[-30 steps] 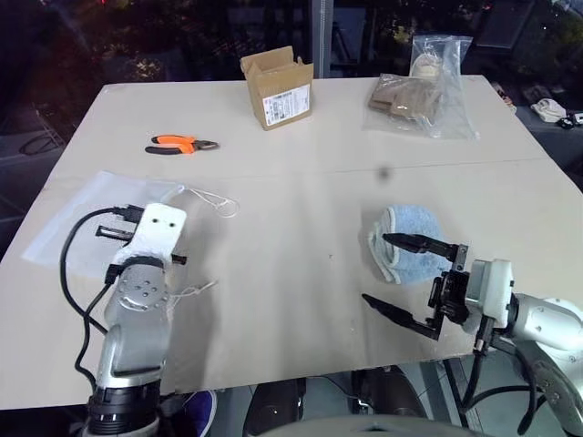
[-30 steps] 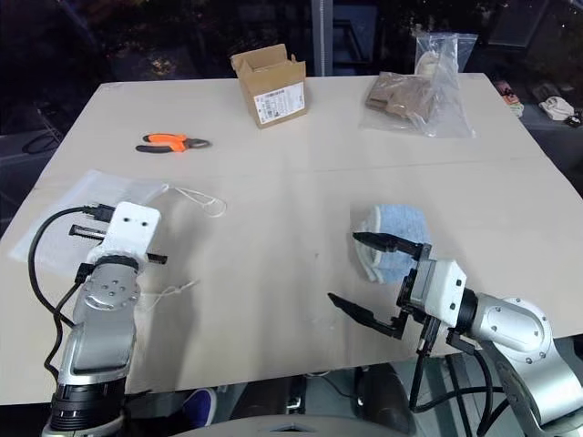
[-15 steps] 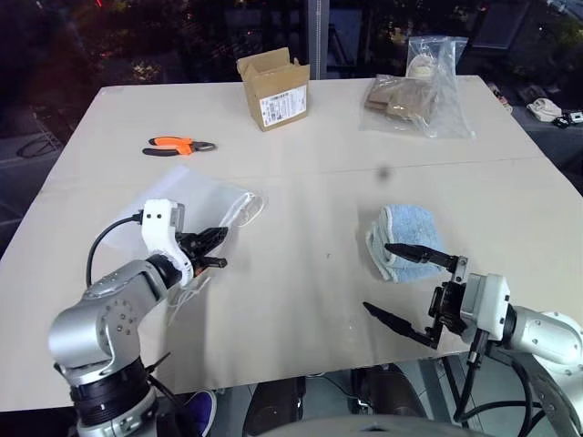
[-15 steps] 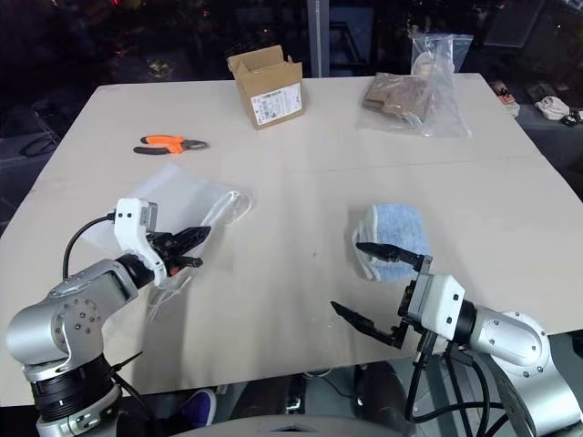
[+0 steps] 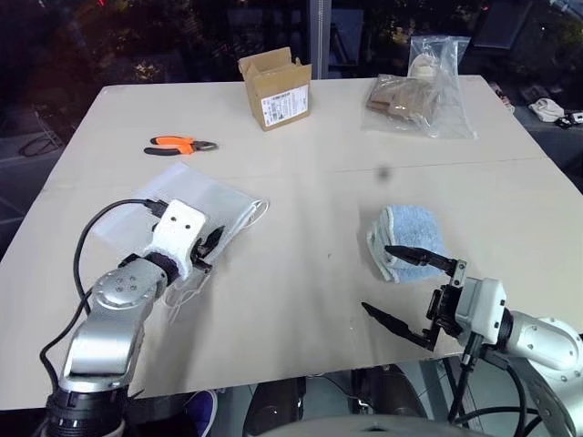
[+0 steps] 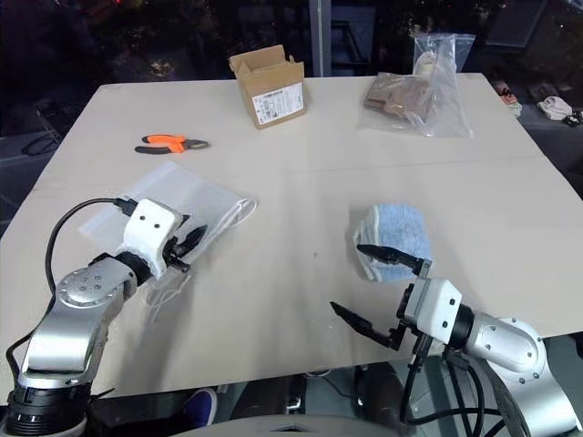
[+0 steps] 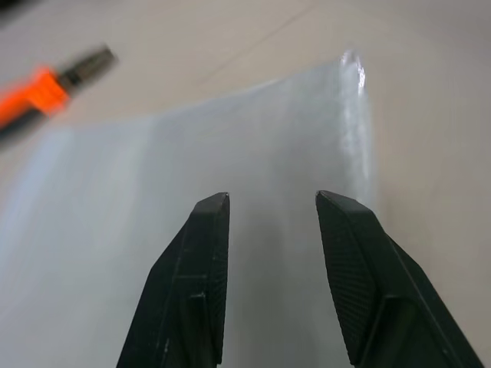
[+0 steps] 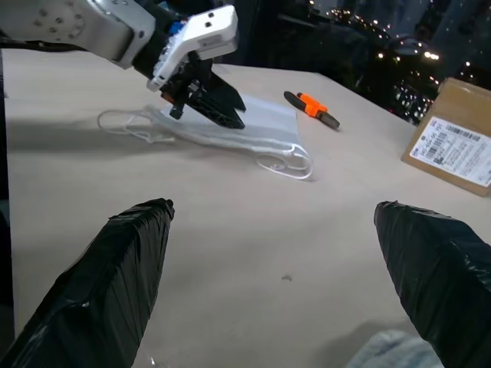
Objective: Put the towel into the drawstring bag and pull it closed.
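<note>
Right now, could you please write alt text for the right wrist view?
The right gripper stands wide open above a beige table. Across it, the left gripper rests over the translucent drawstring bag, whose cord loops toward the middle. Orange-handled pliers and a cardboard box lie beyond.

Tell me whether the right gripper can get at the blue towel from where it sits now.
Probably yes. The right gripper hangs with its jaws wide apart just at the near edge of the towel, with only bare table between and nothing in the way.
</note>
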### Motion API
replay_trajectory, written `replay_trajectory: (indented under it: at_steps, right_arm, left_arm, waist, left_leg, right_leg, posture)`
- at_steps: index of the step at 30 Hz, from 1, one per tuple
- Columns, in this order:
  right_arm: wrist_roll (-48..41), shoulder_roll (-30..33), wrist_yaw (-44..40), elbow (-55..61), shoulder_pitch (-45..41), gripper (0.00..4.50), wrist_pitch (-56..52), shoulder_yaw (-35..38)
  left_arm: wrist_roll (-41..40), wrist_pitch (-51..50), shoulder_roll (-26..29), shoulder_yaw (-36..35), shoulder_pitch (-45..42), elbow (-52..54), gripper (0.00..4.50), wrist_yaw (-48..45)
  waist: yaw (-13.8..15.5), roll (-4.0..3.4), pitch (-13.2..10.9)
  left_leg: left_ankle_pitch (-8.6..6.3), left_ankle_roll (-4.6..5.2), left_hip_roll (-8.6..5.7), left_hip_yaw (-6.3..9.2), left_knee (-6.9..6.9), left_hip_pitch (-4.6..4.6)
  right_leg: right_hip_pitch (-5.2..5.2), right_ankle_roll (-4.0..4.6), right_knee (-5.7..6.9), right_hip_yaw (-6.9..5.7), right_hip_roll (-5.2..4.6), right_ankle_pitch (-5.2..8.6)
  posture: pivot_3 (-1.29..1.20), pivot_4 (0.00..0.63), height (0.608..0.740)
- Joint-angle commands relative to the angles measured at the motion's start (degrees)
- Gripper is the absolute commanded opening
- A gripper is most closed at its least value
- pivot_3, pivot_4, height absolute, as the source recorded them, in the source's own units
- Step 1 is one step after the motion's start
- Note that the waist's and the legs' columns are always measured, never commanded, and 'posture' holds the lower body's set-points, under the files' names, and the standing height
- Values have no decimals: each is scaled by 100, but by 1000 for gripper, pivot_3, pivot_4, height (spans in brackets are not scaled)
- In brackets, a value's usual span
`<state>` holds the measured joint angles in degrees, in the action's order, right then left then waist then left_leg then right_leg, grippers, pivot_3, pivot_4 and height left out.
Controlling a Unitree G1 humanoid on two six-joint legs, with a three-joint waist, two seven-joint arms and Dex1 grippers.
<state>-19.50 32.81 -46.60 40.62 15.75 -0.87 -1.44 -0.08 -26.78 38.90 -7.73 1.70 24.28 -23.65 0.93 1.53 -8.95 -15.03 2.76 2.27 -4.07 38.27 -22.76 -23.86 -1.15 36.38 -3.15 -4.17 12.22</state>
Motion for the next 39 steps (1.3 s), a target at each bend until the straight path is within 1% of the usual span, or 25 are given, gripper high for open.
replay_trajectory:
  at_steps: [1, 5, 9, 12, 16, 27, 39]
  right_arm:
    - [-43, 24, 64, 204, 65, 4500, 91, 54]
    - [-63, 93, 96, 263, 72, 4500, 17, 105]
    - [-128, 175, 135, 333, 43, 4500, -84, 166]
    - [-165, 223, 146, 373, 56, 4500, -125, 202]
    - [-176, 268, 161, 414, 64, 4500, -176, 221]
    - [-170, 327, 248, 547, 121, 4500, -299, 202]
    - [-194, 335, 266, 619, 79, 4500, -436, 187]
  left_arm:
    - [521, 890, 16, 94, 183, -143, 1788, 268]
    - [403, 1050, -249, 93, 373, -59, 1788, 229]
    - [405, 984, -508, 96, 454, 54, 1788, 272]
    - [350, 953, -533, 118, 470, 118, 1788, 98]
    - [469, 1034, -652, 176, 502, 133, 1788, 215]
    - [790, 1235, -698, 324, 514, -55, 1788, 285]
    - [1096, 1078, -744, 307, 418, -313, 1788, 526]
  waist:
    - [1, 0, 0]
    - [-1, -1, 0]
    - [1, -2, -1]
    - [1, -1, -1]
    - [0, -1, -1]
    - [-1, -1, -1]
    - [1, 1, 0]
  left_leg:
    - [0, 0, 0, 0, -1, -3]
    - [0, 1, 1, -1, -1, -11]
    - [0, 2, 1, 0, -1, -13]
    - [0, 2, 1, 0, 0, -12]
    - [0, 3, 1, -1, 0, -12]
    - [0, 3, 1, -3, 1, -12]
    - [0, 3, 1, -3, 1, -11]
  right_leg:
    - [-3, 0, -2, 0, -1, 0]
    - [-14, -1, -5, -1, -5, 0]
    - [-13, -2, -6, -5, -4, 0]
    - [-11, -4, -6, -8, 1, 1]
    - [-8, -20, -6, -10, 3, 11]
    - [-8, -21, -5, -20, 7, 11]
    - [-8, -22, -5, -24, 9, 11]
  posture:
    - [0, 150, 740]
    - [0, 150, 740]
    - [0, 150, 740]
    - [0, 150, 740]
    - [0, 150, 740]
    - [0, 150, 740]
    - [0, 150, 740]
